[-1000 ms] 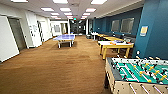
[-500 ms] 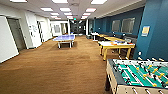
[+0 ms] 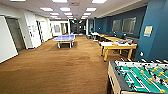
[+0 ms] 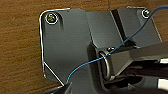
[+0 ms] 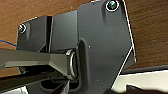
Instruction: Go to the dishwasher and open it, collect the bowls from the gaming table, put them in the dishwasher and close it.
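Observation:
The gaming table [image 3: 119, 46], with a white top and yellow edge and legs, stands at the right of the room, ahead of me by the blue wall. Small orange and blue things lie on its top, too blurred to tell whether they are the bowls. The dishwasher is out of view. Both wrist views look down past the robot's dark plate at the brown wood floor [image 4: 20, 50].
A green-field foosball table [image 3: 140, 77] stands close at the lower right. A blue ping-pong table [image 3: 64, 38] stands mid-room ahead. More yellow tables [image 3: 115, 39] line the right wall. White walls and doors run along the left. Open wood floor [image 3: 55, 70] lies between.

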